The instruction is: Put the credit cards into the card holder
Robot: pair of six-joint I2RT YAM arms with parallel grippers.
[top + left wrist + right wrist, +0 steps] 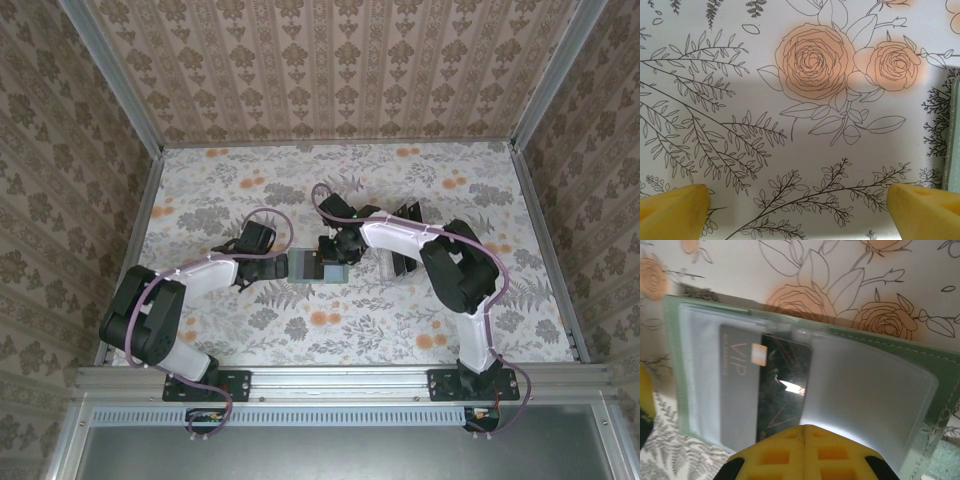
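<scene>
**Top external:** we are seeing the sage-green card holder (305, 266) lying on the floral table (400, 330), between the left gripper (276, 264) and the right gripper (339, 258).

**Left wrist:** the left gripper (800, 212) is hovering over the tabletop with its fingers spread wide.

**Right wrist:** the right gripper (805, 450) is pressing its pads together at the near edge of a black VIP credit card (765, 385). The card is sitting partway in the holder's clear sleeve. We cannot tell whether the pads are pinching it.

Glossy black credit card (785, 390), clear plastic sleeve (865, 390), matt green card holder (900, 347).
</scene>
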